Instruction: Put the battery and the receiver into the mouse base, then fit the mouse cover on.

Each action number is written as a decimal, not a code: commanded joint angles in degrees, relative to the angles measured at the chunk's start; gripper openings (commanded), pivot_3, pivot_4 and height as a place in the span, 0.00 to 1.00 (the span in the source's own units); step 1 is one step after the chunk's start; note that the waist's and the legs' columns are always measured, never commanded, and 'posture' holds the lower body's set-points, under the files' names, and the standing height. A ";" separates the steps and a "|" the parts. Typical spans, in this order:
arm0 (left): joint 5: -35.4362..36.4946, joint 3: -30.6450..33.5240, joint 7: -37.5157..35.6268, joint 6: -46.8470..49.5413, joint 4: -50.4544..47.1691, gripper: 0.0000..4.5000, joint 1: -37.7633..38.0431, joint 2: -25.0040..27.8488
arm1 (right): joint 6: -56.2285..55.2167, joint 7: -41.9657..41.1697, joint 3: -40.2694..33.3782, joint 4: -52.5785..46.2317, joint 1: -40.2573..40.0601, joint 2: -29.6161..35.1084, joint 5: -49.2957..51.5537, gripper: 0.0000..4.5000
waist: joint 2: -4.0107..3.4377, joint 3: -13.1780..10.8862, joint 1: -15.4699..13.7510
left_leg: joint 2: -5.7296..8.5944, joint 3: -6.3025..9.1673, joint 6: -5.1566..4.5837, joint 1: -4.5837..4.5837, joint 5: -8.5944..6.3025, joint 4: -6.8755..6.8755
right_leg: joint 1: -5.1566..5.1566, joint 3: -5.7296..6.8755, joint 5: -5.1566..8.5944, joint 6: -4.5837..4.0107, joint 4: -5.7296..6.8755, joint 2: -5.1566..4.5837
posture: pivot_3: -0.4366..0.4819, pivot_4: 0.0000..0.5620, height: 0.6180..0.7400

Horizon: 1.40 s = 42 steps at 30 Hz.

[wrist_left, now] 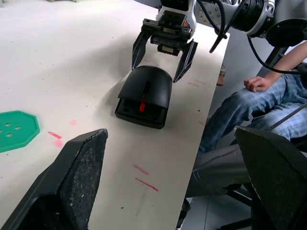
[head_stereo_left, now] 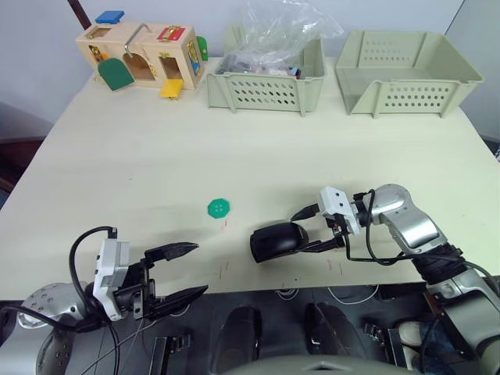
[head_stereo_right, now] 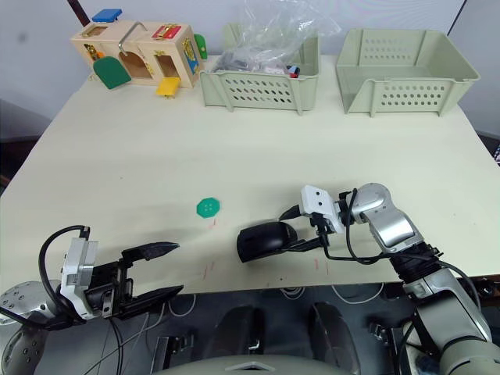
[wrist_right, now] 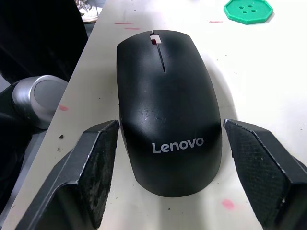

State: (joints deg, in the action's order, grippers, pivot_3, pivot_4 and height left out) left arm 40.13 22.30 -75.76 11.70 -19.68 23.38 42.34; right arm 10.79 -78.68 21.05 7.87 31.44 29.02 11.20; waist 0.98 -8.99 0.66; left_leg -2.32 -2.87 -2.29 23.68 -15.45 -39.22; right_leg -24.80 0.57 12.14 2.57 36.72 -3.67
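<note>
The mouse base (wrist_left: 140, 111) is mostly hidden under the mouse cover (wrist_right: 168, 108), so its inner compartment cannot be seen. The contents of the left bin (head_stereo_left: 264, 92) are blurred behind a crumpled plastic bag (head_stereo_left: 281, 31) and cannot be identified

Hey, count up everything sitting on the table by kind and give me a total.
Bins: 2
Wooden latch toy box: 1
Green disc: 1
Black mouse: 1
Total: 5
</note>
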 commanded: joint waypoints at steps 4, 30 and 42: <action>0.33 1.06 0.32 -0.61 -1.88 1.00 0.36 0.20 | -0.34 -0.18 -0.26 -0.75 1.48 -0.28 0.10 0.82 | 0.00 0.00 -0.02 | 0.00 0.00 0.00 0.00 0.00 0.00 | 0.00 0.00 0.00 0.00 0.00 0.00 | 0.48 0.27 1.00; 0.45 0.75 1.07 -0.48 -2.39 1.00 0.47 0.20 | 0.42 -0.65 -0.40 -3.15 1.78 -0.14 -0.31 0.53 | 0.00 0.00 0.00 | 0.00 -0.02 0.00 0.00 0.00 0.00 | 0.00 0.00 0.00 0.00 0.00 0.00 | 0.48 0.27 1.00; 0.49 0.77 0.84 -0.59 -2.25 1.00 0.82 0.23 | 27.03 2.41 4.92 -22.89 9.73 3.40 -0.68 0.53 | -0.03 -0.02 0.00 | -0.01 0.08 0.00 -0.01 0.00 0.00 | -0.01 0.01 0.00 -0.01 0.02 -0.02 | 0.48 0.27 1.00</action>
State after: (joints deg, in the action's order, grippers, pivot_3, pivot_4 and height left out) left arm 40.13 22.29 -74.71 11.71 -19.81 23.91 42.32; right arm 34.43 -75.97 25.54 -12.22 39.75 31.85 9.56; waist 0.95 -9.01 0.66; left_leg -2.33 -2.78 -2.29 23.68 -15.45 -39.22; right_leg -24.81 0.58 12.14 2.56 36.74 -3.69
